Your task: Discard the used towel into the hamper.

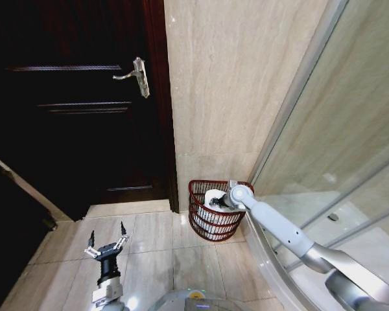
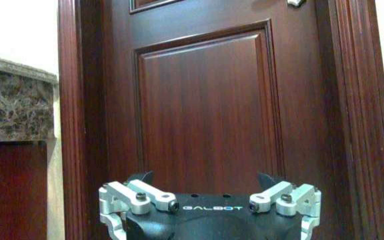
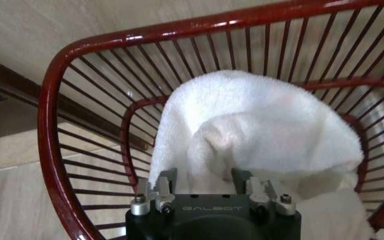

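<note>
We see the right gripper (image 3: pixel 205 182) letting go of the white towel (image 3: pixel 265 135) inside the hamper (image 1: pixel 196 189), far right (by the wall). Left gripper (image 1: pixel 106 246) parked near left, spread wide.

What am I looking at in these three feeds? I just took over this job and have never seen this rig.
It is a wheeled robot with two arms, in a bathroom. The head view looks down from its head: a dark wooden door, a tiled floor, a glass shower wall. The other two feeds come from cameras on each wrist. The right tool reaches into the red-brown slatted hamper by the wall and is letting go of a white towel, which hangs inside the rim. The left tool waits low over the floor with fingers spread, holding nothing; its camera faces the door.
</note>
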Tool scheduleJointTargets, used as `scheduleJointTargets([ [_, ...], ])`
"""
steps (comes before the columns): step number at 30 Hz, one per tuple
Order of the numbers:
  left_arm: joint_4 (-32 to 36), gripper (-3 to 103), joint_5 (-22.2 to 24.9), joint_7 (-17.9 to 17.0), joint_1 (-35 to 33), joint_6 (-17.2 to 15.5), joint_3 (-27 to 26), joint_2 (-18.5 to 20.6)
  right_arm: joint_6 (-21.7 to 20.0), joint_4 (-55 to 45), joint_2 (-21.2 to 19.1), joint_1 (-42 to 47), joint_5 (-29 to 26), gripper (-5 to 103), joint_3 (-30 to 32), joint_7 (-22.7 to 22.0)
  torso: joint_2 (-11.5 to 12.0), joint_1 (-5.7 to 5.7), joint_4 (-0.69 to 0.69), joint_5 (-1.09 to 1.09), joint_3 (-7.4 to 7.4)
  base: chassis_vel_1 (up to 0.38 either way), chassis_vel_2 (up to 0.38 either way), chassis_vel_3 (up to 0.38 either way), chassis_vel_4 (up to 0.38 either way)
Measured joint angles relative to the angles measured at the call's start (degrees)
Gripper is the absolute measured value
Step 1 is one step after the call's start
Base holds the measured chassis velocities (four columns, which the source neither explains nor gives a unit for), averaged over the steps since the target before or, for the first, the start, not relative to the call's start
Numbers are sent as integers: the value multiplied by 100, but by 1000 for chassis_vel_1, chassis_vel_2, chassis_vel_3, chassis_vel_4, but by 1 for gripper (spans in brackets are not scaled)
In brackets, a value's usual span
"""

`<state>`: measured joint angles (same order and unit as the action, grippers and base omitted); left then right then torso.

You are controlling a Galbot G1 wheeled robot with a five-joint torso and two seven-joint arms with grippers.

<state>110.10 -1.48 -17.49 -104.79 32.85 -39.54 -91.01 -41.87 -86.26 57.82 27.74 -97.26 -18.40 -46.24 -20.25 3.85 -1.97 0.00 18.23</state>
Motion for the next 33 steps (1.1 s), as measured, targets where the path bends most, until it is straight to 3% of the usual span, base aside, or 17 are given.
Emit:
scheduleJointTargets([
  [1, 0, 100, 0, 0, 0, 0, 0, 0, 0, 0, 0, 0, 0, 56, 0, 0, 0, 0, 0, 0, 0, 0, 0, 0, 0],
  [7, 13, 100, 33, 6, -47, 62, -5, 43, 3, -649, -257, 120, 147, 83, 210, -182, 0, 0, 0, 0, 0, 0, 0, 0, 0],
  [10, 26, 100, 29, 16, -48, 65, 15, 44, 5, -937, -350, 196, 202, 88, 335, -225, 0, 0, 0, 0, 0, 0, 0, 0, 0],
  [12, 55, 100, 22, 64, -51, 65, 28, 41, 5, -1290, -456, 333, 343, 97, 525, -229, 0, 0, 0, 0, 0, 0, 0, 0, 0],
  [15, 84, 100, 3, 96, -51, 65, 32, 36, 5, -1748, -507, 591, 706, 100, 913, -86, 0, 0, 0, -1, 0, 0, 0, 0, 0],
  [16, 117, 100, 8, 129, -51, 51, 35, 36, 15, -2105, -507, 837, 1185, 100, 1261, 150, 0, 0, -1, -1, 0, 0, 0, 0, 0],
  [18, 160, 100, 32, 186, -55, 30, 37, 42, 106, -2520, -507, 1173, 1606, 100, 1654, 368, 0, 0, -1, 0, 0, 0, 0, 0, 0],
  [23, 232, 100, 108, 367, -56, 9, 40, 47, 406, -3312, -453, 1997, 2055, 100, 2525, 804, 0, 0, 1, 0, -1, 0, 0, 0, 0],
  [25, 264, 100, 197, 615, -41, -48, 48, 44, 842, -3712, -506, 2549, 2920, 100, 2849, 1307, -1, -1, 1, 0, -1, 0, 0, 0, 0],
  [26, 264, 100, 197, 615, -41, -48, 48, 44, 842, -3712, -506, 2549, 2920, 100, 2849, 1307, -1, -1, 1, 0, -1, 0, 0, 0, 0],
  [29, 249, 100, 266, 844, 83, -163, 128, 109, 1840, -4053, -610, 3446, 5052, 100, 3090, 2153, -1, -1, 1, 0, -1, 0, 0, 0, 0],
  [31, 245, 100, 270, 857, 94, -173, 133, 114, 1920, -4076, -607, 3522, 5203, 100, 3106, 2204, -1, -1, 1, 0, -1, 0, 0, 0, 0],
  [33, 238, 100, 335, 1001, 188, -244, 143, 158, 2544, -4229, -492, 4207, 6243, 100, 3219, 2564, -1, -1, 1, -1, -1, 0, 0, 0, 0],
])
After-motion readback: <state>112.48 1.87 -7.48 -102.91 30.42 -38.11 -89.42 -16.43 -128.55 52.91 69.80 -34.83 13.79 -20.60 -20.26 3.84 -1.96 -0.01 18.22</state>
